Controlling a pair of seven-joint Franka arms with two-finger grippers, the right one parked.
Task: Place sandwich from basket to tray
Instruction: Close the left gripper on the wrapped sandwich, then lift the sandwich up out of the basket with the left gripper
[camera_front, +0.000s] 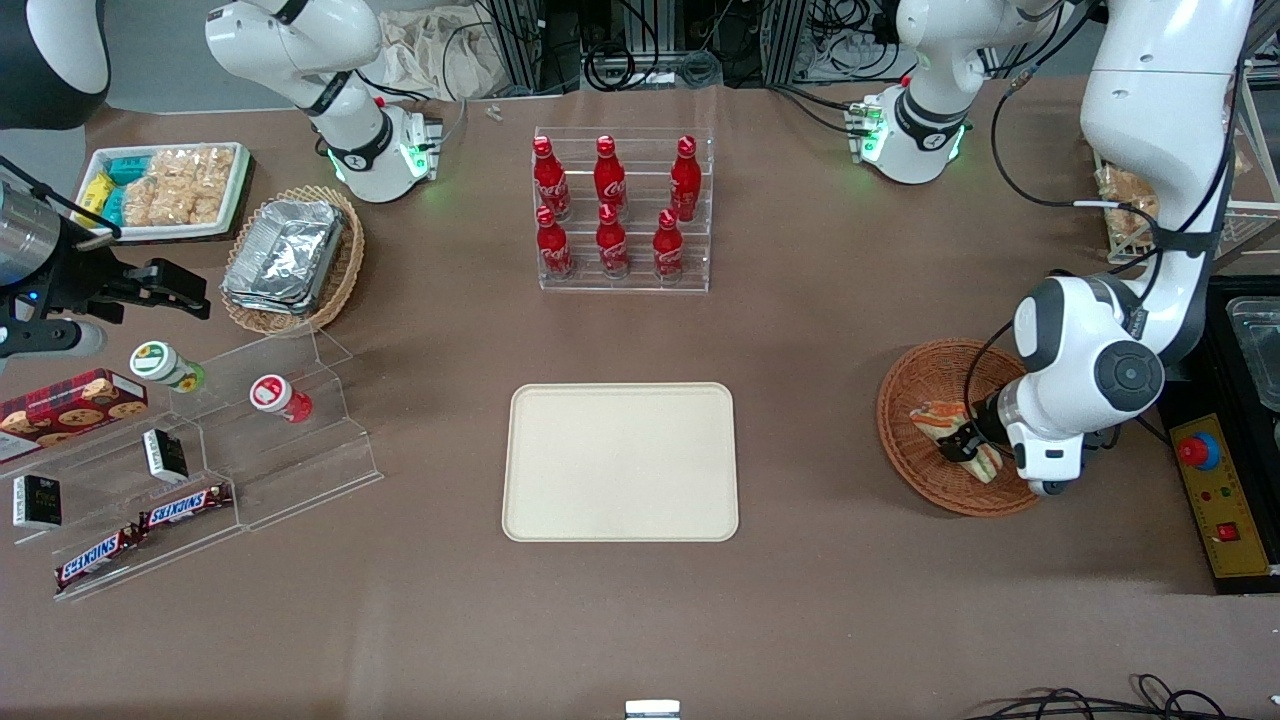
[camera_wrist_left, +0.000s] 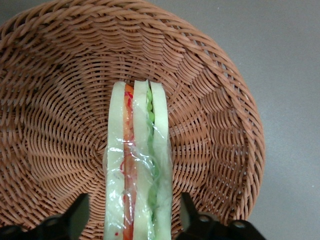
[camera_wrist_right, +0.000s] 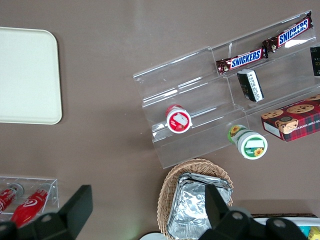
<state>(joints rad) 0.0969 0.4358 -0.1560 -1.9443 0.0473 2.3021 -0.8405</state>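
The pincer (camera_front: 968, 447) hangs low inside the basket (camera_front: 925, 380) at the working arm's end of the bench (camera_front: 800, 330), its two fingers (camera_wrist_left: 80, 212) standing apart on either side of the sandwich (camera_wrist_left: 137, 165), which lies in the basket between them. The tray (camera_front: 620, 462) lies flat on the bench well apart from the pincer, toward the parked arm's end. The bottle rack (camera_front: 623, 210) stands farther from the front camera than both tray and pincer.

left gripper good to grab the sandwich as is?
Likely yes. The gripper is down in the basket, open, one finger either side of the sandwich, nothing else between them.
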